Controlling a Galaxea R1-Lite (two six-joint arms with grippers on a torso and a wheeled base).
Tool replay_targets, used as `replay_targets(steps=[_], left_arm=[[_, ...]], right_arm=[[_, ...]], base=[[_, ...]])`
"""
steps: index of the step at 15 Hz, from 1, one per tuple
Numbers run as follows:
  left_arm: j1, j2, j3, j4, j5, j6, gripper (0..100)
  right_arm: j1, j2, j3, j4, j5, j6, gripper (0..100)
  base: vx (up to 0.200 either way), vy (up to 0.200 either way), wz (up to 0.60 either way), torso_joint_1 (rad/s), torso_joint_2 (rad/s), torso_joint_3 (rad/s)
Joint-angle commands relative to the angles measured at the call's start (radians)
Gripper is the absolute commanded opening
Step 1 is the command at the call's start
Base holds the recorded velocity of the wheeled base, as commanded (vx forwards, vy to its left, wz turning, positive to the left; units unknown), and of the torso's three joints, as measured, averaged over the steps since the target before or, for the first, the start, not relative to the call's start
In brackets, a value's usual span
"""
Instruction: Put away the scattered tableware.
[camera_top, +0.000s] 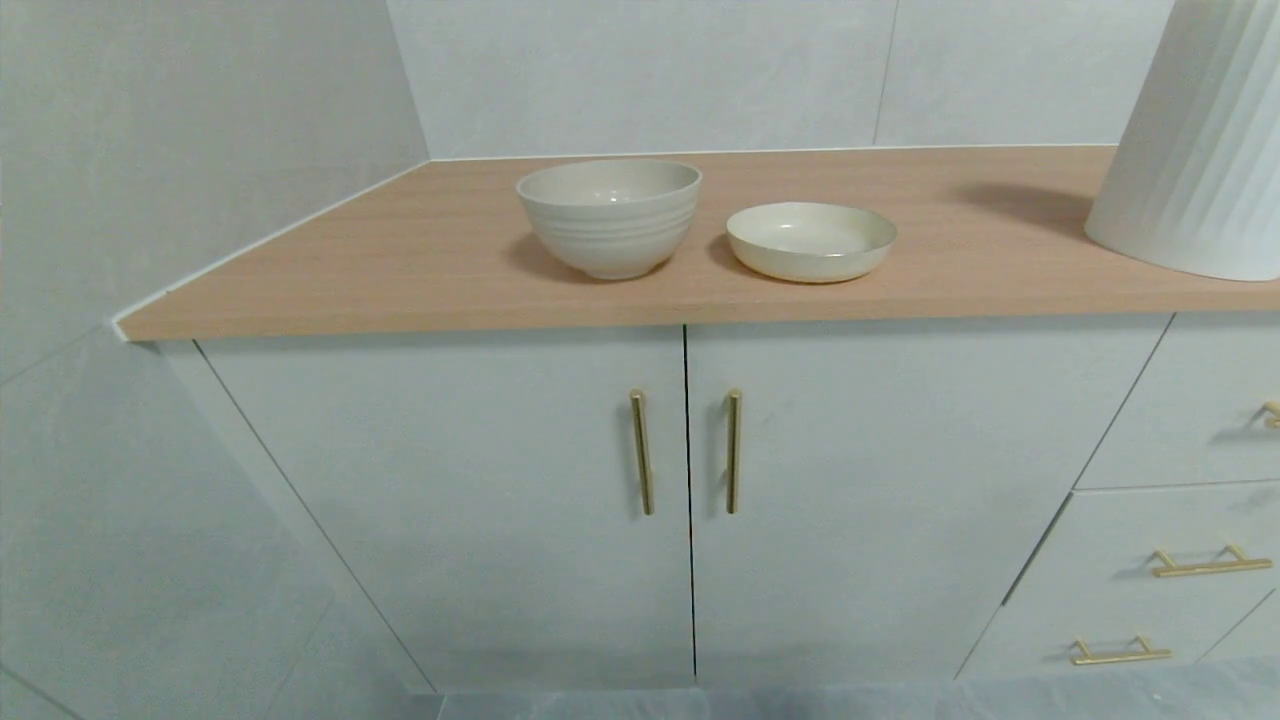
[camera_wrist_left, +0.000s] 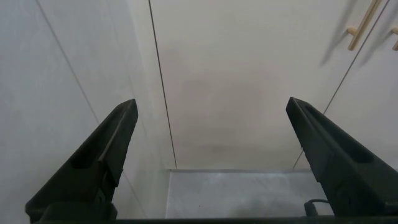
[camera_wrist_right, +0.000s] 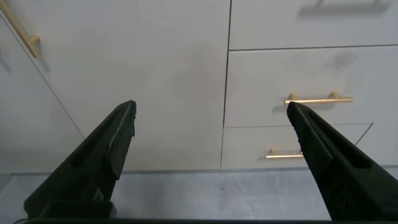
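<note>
Bowl and dish sit side by side near the worktop's front edge, above 2 closed doors, likely their destination. Left hand and right hand hang low, fingers spread, empty.

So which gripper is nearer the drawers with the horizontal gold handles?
Right. The right gripper, open, sits low, facing the drawers. The left gripper, also open, sits low facing the left cabinet door, so it is likely farther from them.
</note>
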Motion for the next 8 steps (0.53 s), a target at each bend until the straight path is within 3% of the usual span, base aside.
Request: replay_targets(steps=[1,5,8], left_arm=[[0.000,0.000,0.000,-0.001,0.000,-0.001,100],[0.000,0.000,0.000,0.001,0.000,0.002,100],[0.000,0.000,0.000,0.001,0.000,0.002,100]], right_arm=[[0.000,0.000,0.000,0.000,0.000,-0.001,100],[0.000,0.001,0.000,0.003,-0.008,-0.040,100],[0.001,0.006,-0.103,-0.078,0.009,-0.028,100]], base=[[0.000,0.000,0.00,0.000,0.00,0.000],[0.000,0.000,0.00,0.000,0.00,0.000],[0.000,0.000,0.00,0.000,0.00,0.000]])
